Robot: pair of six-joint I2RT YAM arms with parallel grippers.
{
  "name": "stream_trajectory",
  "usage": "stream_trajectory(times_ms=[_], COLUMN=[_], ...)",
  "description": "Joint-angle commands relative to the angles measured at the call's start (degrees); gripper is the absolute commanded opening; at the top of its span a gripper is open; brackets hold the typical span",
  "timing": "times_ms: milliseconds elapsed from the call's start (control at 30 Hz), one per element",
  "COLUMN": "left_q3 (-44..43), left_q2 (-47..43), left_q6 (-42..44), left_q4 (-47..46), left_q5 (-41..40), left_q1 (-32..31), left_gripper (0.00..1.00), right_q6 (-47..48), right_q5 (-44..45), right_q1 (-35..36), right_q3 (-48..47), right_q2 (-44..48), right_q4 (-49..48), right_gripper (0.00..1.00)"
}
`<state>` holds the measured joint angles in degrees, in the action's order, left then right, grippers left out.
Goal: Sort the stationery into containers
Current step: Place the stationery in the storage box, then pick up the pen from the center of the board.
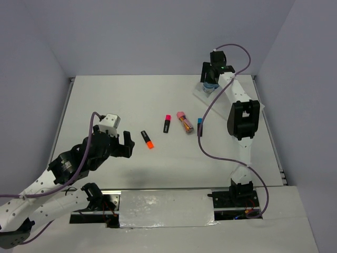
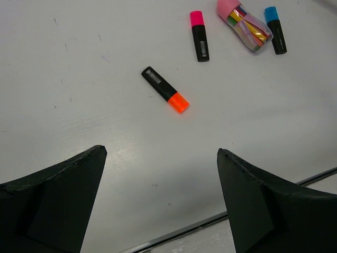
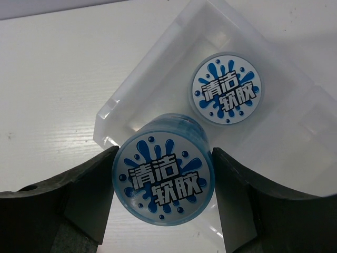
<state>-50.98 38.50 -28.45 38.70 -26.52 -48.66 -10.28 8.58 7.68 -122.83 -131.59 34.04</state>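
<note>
My right gripper (image 3: 164, 152) is shut on a round blue tub with a patterned lid (image 3: 163, 179) and holds it over the far left end of the white tray (image 3: 158, 58). A second blue tub stands in the tray. From above, the right gripper (image 1: 210, 84) is over the tray (image 1: 199, 95) at the far right. On the table lie an orange-capped marker (image 1: 147, 139), a pink-capped marker (image 1: 166, 123), a pink-capped tube (image 1: 184, 122) and a blue-capped marker (image 1: 199, 126). My left gripper (image 1: 122, 142) is open and empty, left of the orange marker (image 2: 164, 89).
The left wrist view also shows the pink marker (image 2: 199, 43), the tube (image 2: 245, 23) and the blue marker (image 2: 276, 30) in a row beyond the orange one. The table's near edge rail (image 2: 210, 224) runs just under the left fingers.
</note>
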Motion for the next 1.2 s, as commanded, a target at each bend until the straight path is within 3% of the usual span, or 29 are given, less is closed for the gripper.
stream_trajectory(times_ms=[0, 67, 100, 133, 200, 433, 567, 633, 767, 867, 967, 1167], left_q3=[0.18, 0.27, 0.27, 0.36, 0.36, 0.18, -0.26, -0.96, -1.93, -1.67, -1.14, -0.70], left_q2=[-0.01, 0.00, 0.00, -0.09, 0.00, 0.35, 0.78, 1.31, 1.49, 0.70, -0.09, -0.71], left_q6=[1.29, 1.20, 1.29, 1.20, 1.29, 0.85, -0.64, -3.45, -7.32, -7.15, -6.54, -6.53], left_q4=[-1.08, -1.08, -1.17, -1.26, -1.26, -0.82, 0.76, 3.47, 6.47, 5.96, 5.08, 4.72], left_q5=[-0.11, -0.11, -0.11, -0.02, 0.07, -0.89, -4.93, -10.00, -14.69, -14.26, -12.86, -11.97], left_q1=[0.15, 0.15, 0.15, 0.15, 0.06, 0.15, 0.24, 0.32, 0.76, 1.11, 1.29, 1.20], left_gripper=[0.99, 0.99, 0.99, 0.99, 0.99, 0.99, 0.99, 0.99, 0.99, 0.99, 0.99, 0.99], right_q6=[1.67, 1.58, 1.58, 1.41, 1.23, -0.17, -2.81, -3.69, -7.20, -8.70, -9.40, -10.11], right_q5=[-0.49, -0.41, -0.41, -0.49, -1.10, -1.90, -2.43, -0.59, 0.83, -1.28, -2.42, -1.28], right_q1=[-0.39, -0.48, -0.48, -0.48, -0.39, -0.39, 1.36, 4.16, 6.99, 8.57, 10.33, 11.30], right_q3=[-2.24, -2.07, -1.98, -2.33, -2.16, -3.12, -0.50, 8.27, 27.51, 44.63, 53.00, 57.79], right_q2=[2.92, 2.92, 2.92, 2.83, 3.09, 5.29, 12.99, 20.70, 33.57, 40.43, 43.78, 42.92], right_q4=[-2.05, -2.22, -2.23, -2.05, -2.14, -0.83, 4.18, 5.07, 3.41, 1.03, -1.52, -3.10], right_gripper=[0.54, 0.73, 0.77, 0.94, 1.00, 1.00, 1.00, 0.99, 0.86, 0.68, 0.63, 0.63])
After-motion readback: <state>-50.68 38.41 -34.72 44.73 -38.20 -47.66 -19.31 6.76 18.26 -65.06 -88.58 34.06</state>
